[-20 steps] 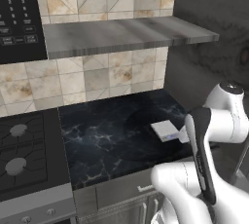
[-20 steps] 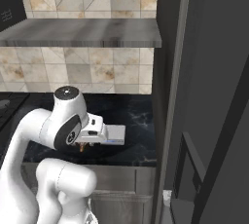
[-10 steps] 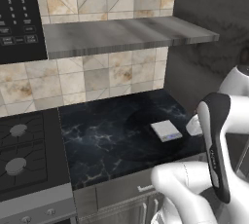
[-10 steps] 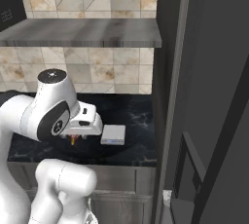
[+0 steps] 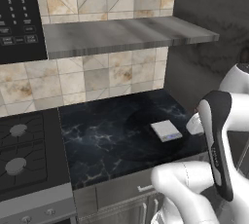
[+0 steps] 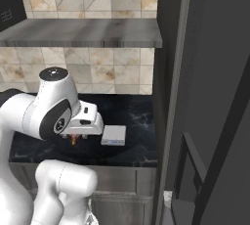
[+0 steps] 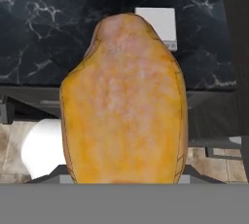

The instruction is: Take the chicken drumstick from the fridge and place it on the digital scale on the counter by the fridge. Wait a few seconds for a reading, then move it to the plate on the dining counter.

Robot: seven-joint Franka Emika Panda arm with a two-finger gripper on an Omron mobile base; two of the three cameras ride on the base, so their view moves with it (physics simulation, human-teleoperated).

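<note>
1. Well, from the left base view the scale [image 5: 166, 130] sits bare on the counter [image 5: 107, 145], a flat pale square slab with a thin darker edge on black marble veined in white. Nothing lies on it, but the weighing looks already done. The white arm bulks at the lower right, glossy with dark joints. A hob [image 5: 22, 155] lies to the left, under a grey shelf [image 5: 121, 33] and beige tiled wall.

2. Over in the right base view the hand hangs low above the counter, just beside the scale [image 6: 114, 135] on its left. A small orange bit of the drumstick [image 6: 73, 140] peeks out beneath the hand. The fridge [image 6: 205, 97], tall and dark grey, stands hard by on the right.

3. Looking along the hand view, the drumstick [image 7: 124, 101] looms close, a rounded golden-orange lump with a mottled, paler top, carried in the gripper [image 7: 121, 174]. The fingers are hidden behind the meat; I judge they are closed on it. The scale [image 7: 158, 26] shows past it, apart from it.

4. So the fetch and the weighing look done; the trip to the plate and setting down there remain.
</note>
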